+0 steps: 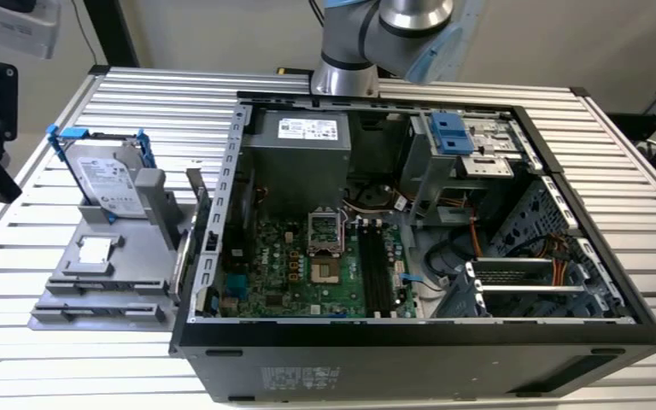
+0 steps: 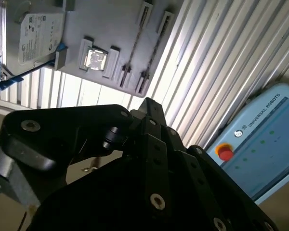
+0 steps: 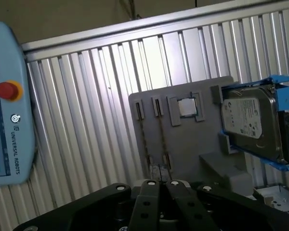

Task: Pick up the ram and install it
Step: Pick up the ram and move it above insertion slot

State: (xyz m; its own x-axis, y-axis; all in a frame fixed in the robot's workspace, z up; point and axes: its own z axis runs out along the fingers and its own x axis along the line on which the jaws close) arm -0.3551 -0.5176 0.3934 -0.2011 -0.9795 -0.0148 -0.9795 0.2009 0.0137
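While the black gripper (image 3: pixel 161 182) hangs over the ribbed aluminium table (image 3: pixel 86 120), its jaws look closed together with nothing between them. The ram (image 3: pixel 143 139), a thin long circuit-board stick seen edge-on, stands in a narrow slot of the flat grey fixture plate (image 3: pixel 192 139), with a second stick just beside it. In the exterior view the plate is at frame left, outside the open black computer case (image 1: pixel 419 329). The long black motherboard slots (image 1: pixel 376 273) at lower centre look empty. My read: pick not started, install all left.

hand (image 2: pixel 147 107) foreground | gray holder (image 2: pixel 113 24): hard drive (image 2: pixel 38 33), chip (image 2: pixel 95 58), ram (image 2: pixel 135 44) on edge
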